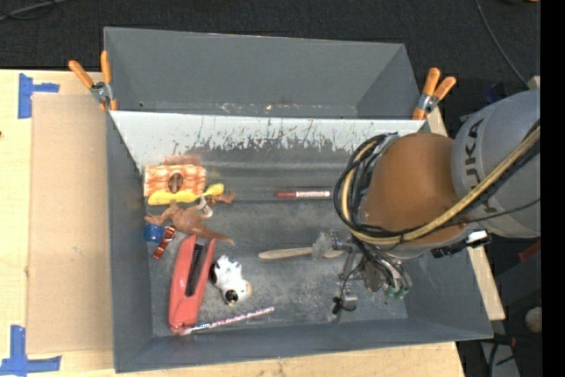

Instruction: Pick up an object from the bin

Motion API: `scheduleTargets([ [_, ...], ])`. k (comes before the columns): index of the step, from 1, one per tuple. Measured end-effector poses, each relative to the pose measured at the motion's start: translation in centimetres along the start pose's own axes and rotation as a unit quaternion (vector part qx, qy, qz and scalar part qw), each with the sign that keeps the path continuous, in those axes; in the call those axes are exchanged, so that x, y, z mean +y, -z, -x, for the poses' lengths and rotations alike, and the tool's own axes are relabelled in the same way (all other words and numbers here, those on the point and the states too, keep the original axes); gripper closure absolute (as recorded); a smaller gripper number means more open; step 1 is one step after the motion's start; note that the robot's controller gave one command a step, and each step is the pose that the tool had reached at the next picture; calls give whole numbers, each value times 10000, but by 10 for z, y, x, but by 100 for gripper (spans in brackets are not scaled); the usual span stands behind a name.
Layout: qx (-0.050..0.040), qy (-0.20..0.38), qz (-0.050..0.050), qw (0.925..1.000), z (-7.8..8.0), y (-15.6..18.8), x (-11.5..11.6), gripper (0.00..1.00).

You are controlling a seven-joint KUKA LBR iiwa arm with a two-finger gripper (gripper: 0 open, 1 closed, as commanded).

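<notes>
Camera view looks down on the grey bin (256, 84), with most loose things gathered at its left. Farthest left lie an orange-and-yellow striped packet (174, 181), a small blue piece (154, 234) and a brown toy figure (189, 218). Below them a long red tool (188, 280) lies on the floor. A black-and-white toy animal (230, 280) sits just beside its right edge, and a thin pink stick (235, 315) lies near the front wall. Toward the middle are a red pen (302, 193) and, nearer the front, a pale wooden stick (290, 253). At the right, under the arm's orange cover (413, 185), the gripper (348, 294) hangs low over bare floor, just right of the wooden stick's end. Whether it is released or clenched cannot be told, and nothing visible sits in it.
</notes>
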State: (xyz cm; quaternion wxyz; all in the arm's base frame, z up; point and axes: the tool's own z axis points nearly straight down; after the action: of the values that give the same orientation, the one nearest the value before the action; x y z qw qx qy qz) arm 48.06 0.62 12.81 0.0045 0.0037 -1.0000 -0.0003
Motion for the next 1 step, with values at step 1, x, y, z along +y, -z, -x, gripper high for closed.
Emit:
scheduleTargets([
  [1,-32,-1,0,10000,2,3,0,0],
])
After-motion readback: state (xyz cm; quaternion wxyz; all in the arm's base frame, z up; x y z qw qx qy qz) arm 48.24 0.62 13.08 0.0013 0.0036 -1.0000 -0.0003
